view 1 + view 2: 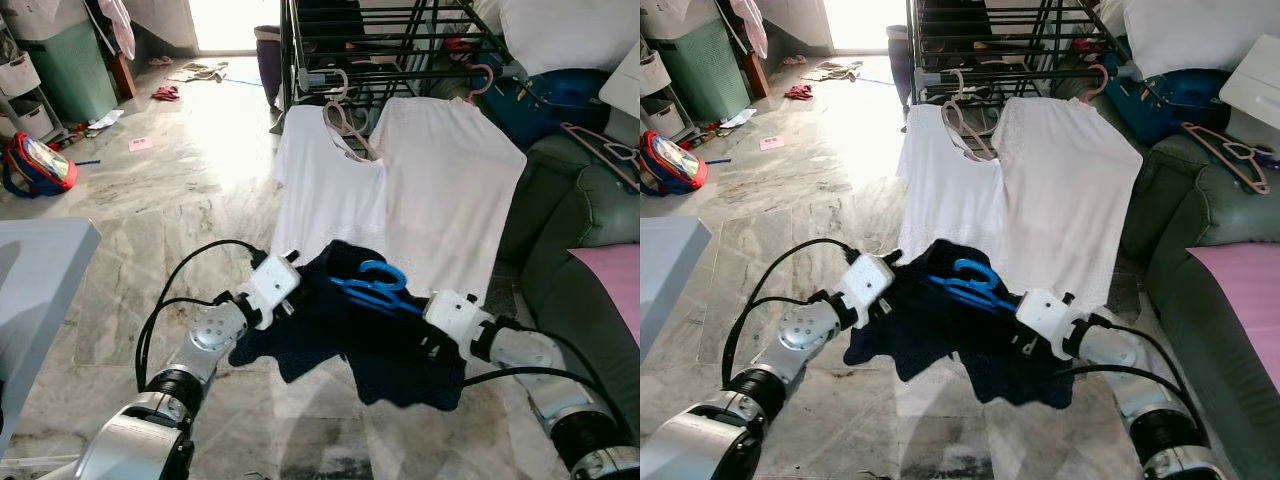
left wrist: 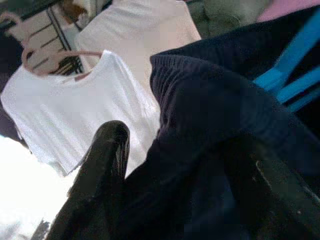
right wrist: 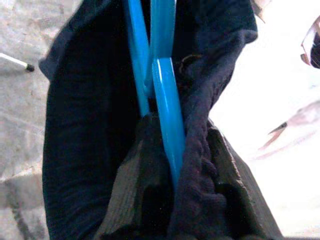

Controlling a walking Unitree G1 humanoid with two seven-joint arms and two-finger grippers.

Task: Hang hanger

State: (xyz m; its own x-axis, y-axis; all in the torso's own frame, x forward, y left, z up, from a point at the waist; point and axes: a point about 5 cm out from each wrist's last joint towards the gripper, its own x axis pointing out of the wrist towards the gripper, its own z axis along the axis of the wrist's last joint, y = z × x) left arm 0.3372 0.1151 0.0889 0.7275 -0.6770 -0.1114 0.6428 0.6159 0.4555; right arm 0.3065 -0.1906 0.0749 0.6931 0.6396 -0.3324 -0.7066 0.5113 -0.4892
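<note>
A blue hanger (image 1: 375,285) lies inside a navy garment (image 1: 330,345) that I hold up with my right gripper, in front of a black drying rack (image 1: 400,45). My left gripper (image 1: 303,285) is open around the garment's left side; its black fingers (image 2: 102,170) have dark cloth between them. My right gripper (image 1: 418,322) is shut on the hanger's blue bar (image 3: 167,115) together with the garment's edge. The hook points up towards the rack. Two white T-shirts (image 1: 325,190) (image 1: 445,180) hang from the rack on pink hangers (image 1: 340,110), just beyond the garment.
A dark green sofa (image 1: 580,220) with a pink cushion (image 1: 615,285) and a loose pink hanger (image 1: 600,150) stands at the right. A grey table corner (image 1: 40,290) is at the left. A red and blue bag (image 1: 40,165) and small clutter lie on the marble floor far left.
</note>
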